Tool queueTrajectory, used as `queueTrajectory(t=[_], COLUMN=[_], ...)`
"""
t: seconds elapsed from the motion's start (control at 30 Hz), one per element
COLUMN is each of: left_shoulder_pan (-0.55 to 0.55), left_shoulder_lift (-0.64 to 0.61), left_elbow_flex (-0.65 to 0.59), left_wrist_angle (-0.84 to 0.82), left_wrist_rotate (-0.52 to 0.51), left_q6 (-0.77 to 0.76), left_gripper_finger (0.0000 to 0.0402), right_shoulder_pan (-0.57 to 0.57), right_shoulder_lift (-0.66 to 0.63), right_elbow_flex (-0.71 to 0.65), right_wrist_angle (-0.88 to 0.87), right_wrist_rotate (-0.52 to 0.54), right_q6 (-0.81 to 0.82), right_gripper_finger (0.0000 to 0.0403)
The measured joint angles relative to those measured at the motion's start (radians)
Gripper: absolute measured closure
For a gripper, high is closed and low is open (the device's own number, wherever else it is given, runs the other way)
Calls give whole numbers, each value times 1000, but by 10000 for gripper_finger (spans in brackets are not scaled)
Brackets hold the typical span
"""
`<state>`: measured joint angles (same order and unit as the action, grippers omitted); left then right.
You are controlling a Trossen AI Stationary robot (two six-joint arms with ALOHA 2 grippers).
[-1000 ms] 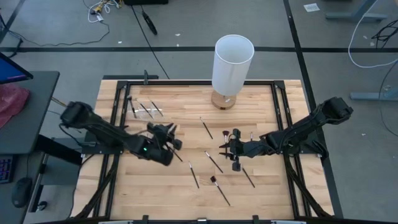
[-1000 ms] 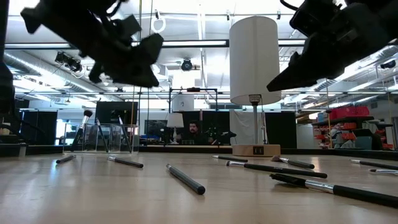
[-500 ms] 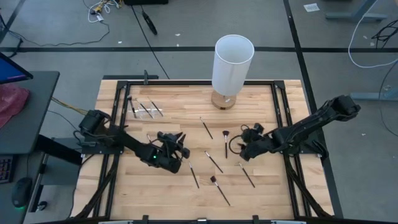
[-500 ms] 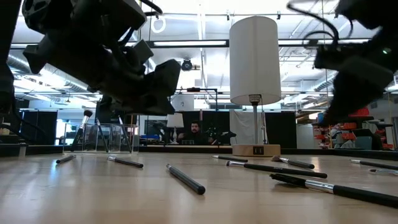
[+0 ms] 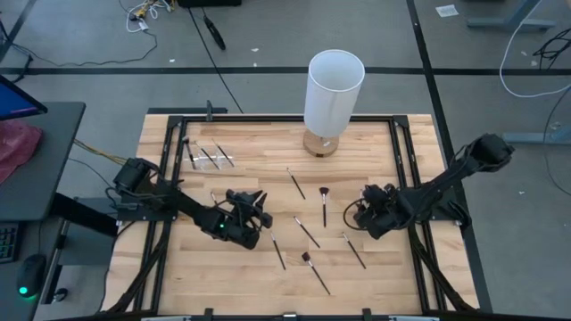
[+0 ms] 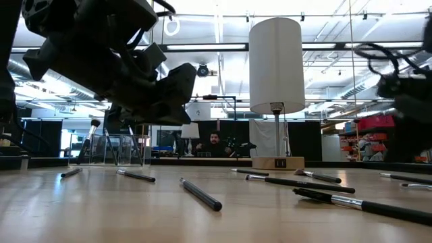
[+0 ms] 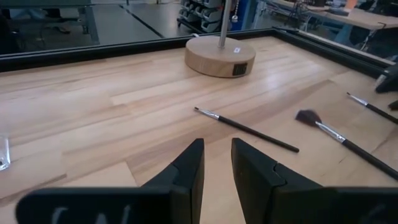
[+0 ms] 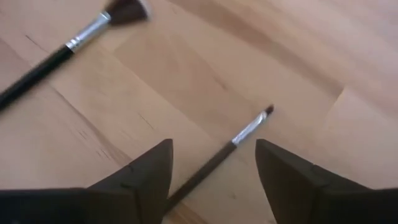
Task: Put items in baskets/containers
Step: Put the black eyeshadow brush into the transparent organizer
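Observation:
Several thin dark brushes lie flat on the wooden table (image 5: 375, 152): a fan-headed one (image 5: 323, 205), others at centre (image 5: 306, 232) and toward the near edge (image 5: 315, 272). The clear container (image 5: 210, 158) sits at the far left with a few brushes in it. My left gripper (image 7: 216, 155) hovers left of centre (image 5: 257, 203), open by a narrow gap with nothing in it. My right gripper (image 8: 214, 155) is right of centre (image 5: 361, 225), open wide and tipped down. Its fingers stand on either side of a thin brush (image 8: 230, 152) that lies on the table, without touching it.
A tall white cylinder (image 5: 335, 89) on a round wooden base (image 7: 221, 56) stands at the far middle of the table. A black frame (image 5: 165, 178) runs around the table. More brushes (image 6: 200, 194) lie scattered between the arms. A person sits in the room beyond (image 6: 212, 143).
My right gripper has drawn back toward the table's right edge, sunk and rolled its wrist, and the fan-headed brush now lies uncovered on the table. My left gripper first sank and moved toward the table's centre, then kept still.

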<state>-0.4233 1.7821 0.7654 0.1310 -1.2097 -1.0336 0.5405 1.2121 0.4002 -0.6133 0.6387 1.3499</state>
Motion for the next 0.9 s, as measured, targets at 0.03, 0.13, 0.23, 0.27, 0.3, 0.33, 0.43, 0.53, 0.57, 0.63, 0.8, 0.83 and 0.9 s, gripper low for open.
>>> queueTrajectory(t=[0.03,0.13,0.23,0.27,0.3,0.33,0.43,0.53,0.57,0.63,0.8,0.83,0.9], left_shoulder_pan=[-1,-3,-1,-1,-1,0,0,0,0,0,0,0,0], left_shoulder_lift=[0,0,0,0,0,0,0,0,0,0,0,0,0], left_elbow_flex=[0,0,0,0,0,0,0,0,0,0,0,0,0], left_wrist_angle=[0,0,0,0,0,2,8,16,16,16,16,16,16], left_wrist_rotate=[-2,-2,-3,-4,-4,-6,-9,-9,-9,-9,-9,-9,-9], left_q6=[0,0,0,-1,-1,-1,-1,0,-1,-1,0,0,0], left_gripper_finger=[317,317,317,317,317,317,317,317,317,317,317,317,317], right_shoulder_pan=[7,16,16,16,16,15,14,11,11,11,15,17,28], right_shoulder_lift=[2,5,10,17,24,31,58,102,119,154,221,227,236], right_elbow_flex=[-27,-104,-165,-178,-189,-198,-217,-224,-225,-225,-222,-221,-222], right_wrist_angle=[42,169,322,373,421,462,585,684,705,738,771,771,770], right_wrist_rotate=[0,3,46,56,66,74,75,68,70,76,111,114,123], right_q6=[17,27,-50,-89,-129,-168,-291,-391,-417,-453,-464,-464,-465], right_gripper_finger=[175,182,192,196,200,204,215,224,226,230,238,240,244])
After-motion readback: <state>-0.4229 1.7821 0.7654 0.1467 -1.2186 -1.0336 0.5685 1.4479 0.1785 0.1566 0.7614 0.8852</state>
